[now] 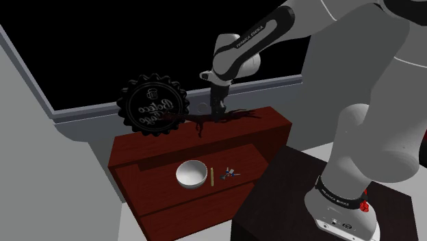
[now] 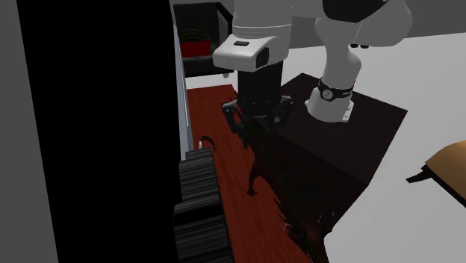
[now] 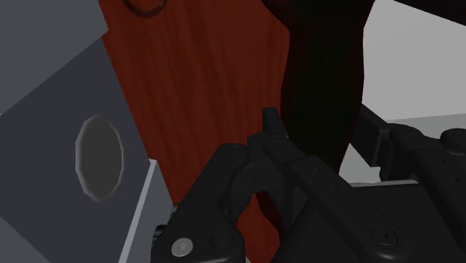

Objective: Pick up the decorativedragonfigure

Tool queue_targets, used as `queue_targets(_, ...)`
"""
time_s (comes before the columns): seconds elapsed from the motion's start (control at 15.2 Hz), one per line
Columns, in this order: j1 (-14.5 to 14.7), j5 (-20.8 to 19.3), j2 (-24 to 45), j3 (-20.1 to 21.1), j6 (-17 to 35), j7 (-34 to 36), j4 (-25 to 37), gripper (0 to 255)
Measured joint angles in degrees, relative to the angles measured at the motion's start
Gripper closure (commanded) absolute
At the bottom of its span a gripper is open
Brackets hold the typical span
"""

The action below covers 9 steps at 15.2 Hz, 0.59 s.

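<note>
1. You were at the grasp step: the gripper [image 1: 219,111] stood over the dark dragon figure [image 3: 321,75] at the cabinet's [image 1: 233,140] rear.
2. Whether it had hold, you could not tell.
3. Next, you needed a confirmed squeeze, then a straight lift.

The arm [image 1: 373,82] is built of fat, rounded white links with dark grey joints between them. A black band [image 1: 256,34] with white lettering wraps the forearm, and a like band rings the foot of the base [image 1: 340,196], where a small red mark [image 1: 365,205], perhaps a button, sits. The gripper [image 1: 219,113] is all black, its housing angular, with two round silver screw heads [image 3: 180,246].
</note>
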Motion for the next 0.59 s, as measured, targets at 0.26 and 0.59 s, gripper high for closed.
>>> queue_targets(0.26, -0.24, -1.22, -1.79, 0.13, -3.22, 1.09, 1.61, 255)
queue_targets(0.59, -0.37, -2.31, -3.65, 0.47, -6.55, 2.35, 3.24, 255)
